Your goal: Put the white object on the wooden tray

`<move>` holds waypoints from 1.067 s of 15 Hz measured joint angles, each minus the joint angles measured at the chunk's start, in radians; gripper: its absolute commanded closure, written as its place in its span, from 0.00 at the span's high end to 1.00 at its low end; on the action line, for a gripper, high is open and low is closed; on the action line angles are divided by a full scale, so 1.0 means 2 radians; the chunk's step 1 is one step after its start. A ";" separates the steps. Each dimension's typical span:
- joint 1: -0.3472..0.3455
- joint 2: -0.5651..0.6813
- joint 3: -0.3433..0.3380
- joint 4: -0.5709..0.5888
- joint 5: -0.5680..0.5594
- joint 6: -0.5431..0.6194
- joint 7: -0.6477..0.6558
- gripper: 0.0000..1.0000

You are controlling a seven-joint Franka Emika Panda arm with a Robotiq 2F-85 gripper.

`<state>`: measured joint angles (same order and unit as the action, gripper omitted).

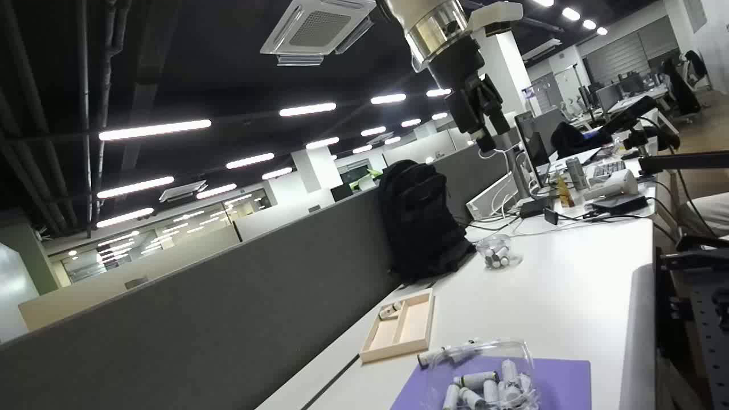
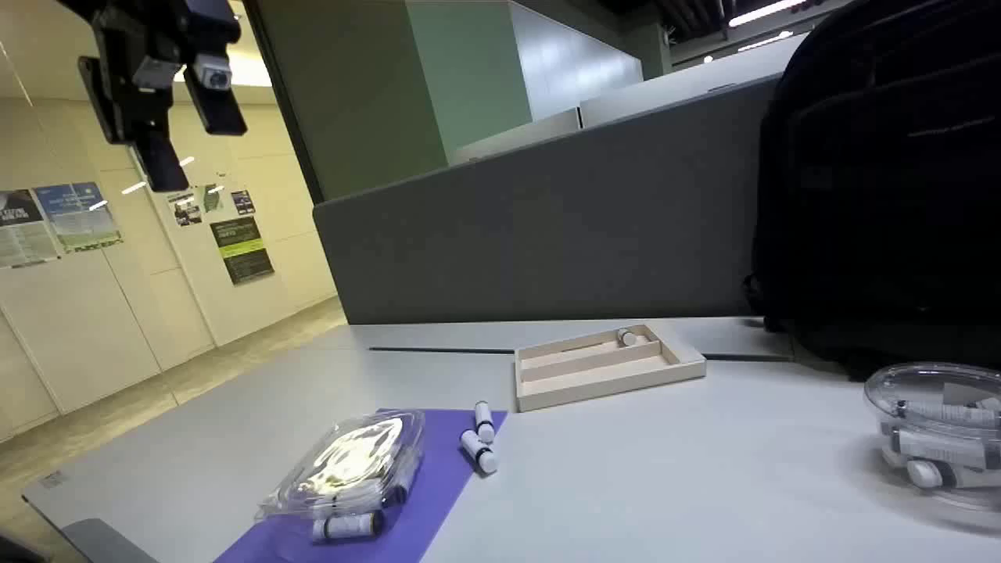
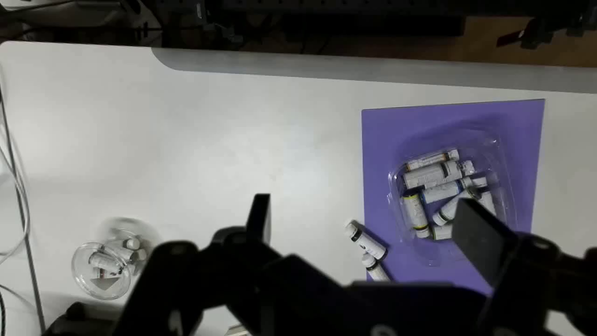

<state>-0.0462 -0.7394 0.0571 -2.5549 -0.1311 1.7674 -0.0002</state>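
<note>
The wooden tray (image 1: 394, 352) is pale wood with a divider and lies on the white table in both exterior views (image 2: 614, 389). Only a corner shows in the wrist view (image 3: 237, 331). One white bottle (image 2: 626, 337) lies in its far compartment. Two loose white bottles lie close together at the purple mat's edge: an upper bottle (image 3: 367, 241) and a lower bottle (image 3: 376, 269), partly hidden by the gripper. More white bottles (image 3: 415, 212) lie in a clear plastic box on the mat. My gripper (image 3: 366, 205) is open and empty, high above the table (image 2: 195, 160).
The purple mat (image 3: 382, 135) lies under the clear box (image 2: 356, 461). A round clear tub (image 2: 938, 383) with several white bottles stands on the table. A black backpack (image 1: 421, 222) leans against the grey partition (image 2: 539, 234) behind the tray. Cables (image 3: 21, 205) run along the table.
</note>
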 measured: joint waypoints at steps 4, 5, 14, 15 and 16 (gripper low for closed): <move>0.000 0.000 0.000 0.000 0.000 0.000 0.000 1.00; 0.000 0.000 0.000 0.000 0.000 0.000 0.000 1.00; 0.000 0.000 -0.001 0.000 0.000 0.002 0.000 1.00; 0.001 0.001 -0.003 0.000 0.001 0.009 -0.002 1.00; 0.002 0.004 -0.009 0.000 0.001 0.023 -0.008 1.00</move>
<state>-0.0423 -0.7324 0.0394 -2.5548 -0.1290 1.8136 -0.0165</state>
